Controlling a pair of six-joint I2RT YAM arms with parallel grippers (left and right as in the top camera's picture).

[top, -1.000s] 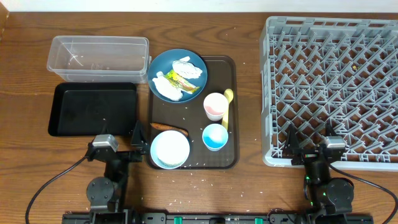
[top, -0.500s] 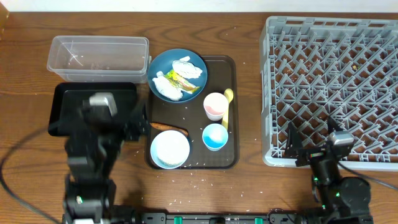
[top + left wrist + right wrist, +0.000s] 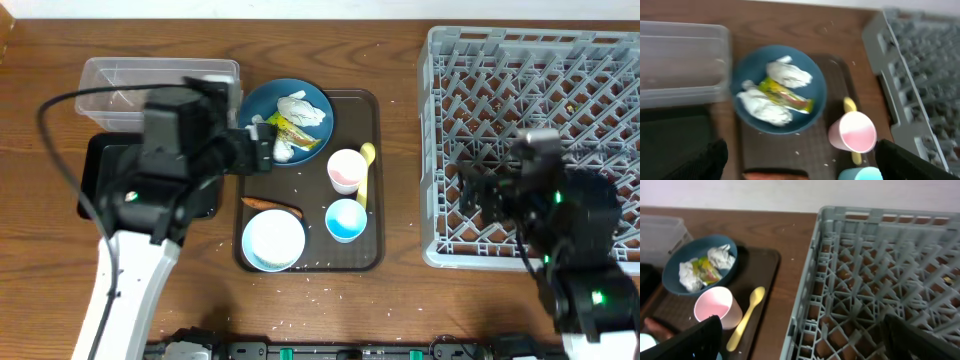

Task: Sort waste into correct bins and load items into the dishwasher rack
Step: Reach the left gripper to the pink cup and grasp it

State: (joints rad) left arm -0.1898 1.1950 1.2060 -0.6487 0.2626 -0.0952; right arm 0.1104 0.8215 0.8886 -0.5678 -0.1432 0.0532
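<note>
The left tool (image 3: 802,162), wide open, hovers by the blue plate (image 3: 751,62) of paper wads (image 3: 789,75) and wrapper (image 3: 784,95). The right tool (image 3: 805,340), also open, hangs over the left side of the rack (image 3: 880,255).

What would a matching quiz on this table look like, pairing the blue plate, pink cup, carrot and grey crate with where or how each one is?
Things:
1. blue plate
2. pink cup
3. carrot
4. grey crate

Places or states:
A. beside the yellow spoon
B. holds paper wads and a wrapper
C. on the bare table, off the brown tray
D. lying next to the white bowl

Pairs: 1-B, 2-A, 3-D, 4-C.
</note>
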